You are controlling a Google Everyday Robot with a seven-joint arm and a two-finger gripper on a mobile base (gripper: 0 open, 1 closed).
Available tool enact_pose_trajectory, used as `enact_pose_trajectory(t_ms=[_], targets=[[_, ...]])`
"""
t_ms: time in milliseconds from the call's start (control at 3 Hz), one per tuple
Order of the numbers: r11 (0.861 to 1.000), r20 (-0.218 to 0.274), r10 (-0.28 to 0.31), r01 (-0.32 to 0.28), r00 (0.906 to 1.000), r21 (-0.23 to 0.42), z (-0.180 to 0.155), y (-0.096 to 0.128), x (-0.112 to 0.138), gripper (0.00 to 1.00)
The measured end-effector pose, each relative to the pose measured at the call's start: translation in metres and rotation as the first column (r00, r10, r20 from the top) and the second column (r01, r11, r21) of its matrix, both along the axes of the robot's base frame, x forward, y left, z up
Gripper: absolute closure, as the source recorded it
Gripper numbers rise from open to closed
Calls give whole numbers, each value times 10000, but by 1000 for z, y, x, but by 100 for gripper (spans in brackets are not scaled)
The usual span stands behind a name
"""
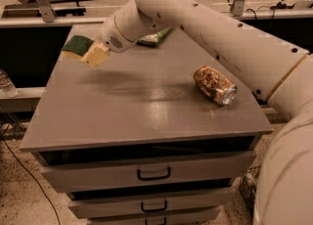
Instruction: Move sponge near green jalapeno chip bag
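While the sponge [77, 46] rides clear above the tabletop [146, 116], pinched at its right end by the gripper [96, 56], the carry step is in hand. Its green face looks up, and its long axis runs crosswise, pointing left from the fingers [94, 58]. The green jalapeno chip bag [155, 37] lies right of the fingers and slightly farther back, half hidden by the arm [205, 28]. Next, I judge, comes a rightward sweep and a low release beside it. A can [215, 85] sits well right.
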State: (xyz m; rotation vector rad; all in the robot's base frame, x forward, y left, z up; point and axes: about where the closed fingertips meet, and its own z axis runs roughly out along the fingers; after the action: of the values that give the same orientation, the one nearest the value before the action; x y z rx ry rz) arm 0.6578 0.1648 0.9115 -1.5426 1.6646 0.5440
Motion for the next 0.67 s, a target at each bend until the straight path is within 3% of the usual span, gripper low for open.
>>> enact_pose_trajectory(t_ms=[333,667], targets=[[9996,-40,-175,174,9998,-217,-3,-5,1,100],[9866,456,-1314,1351,9903,-913,7,-59,11,100]])
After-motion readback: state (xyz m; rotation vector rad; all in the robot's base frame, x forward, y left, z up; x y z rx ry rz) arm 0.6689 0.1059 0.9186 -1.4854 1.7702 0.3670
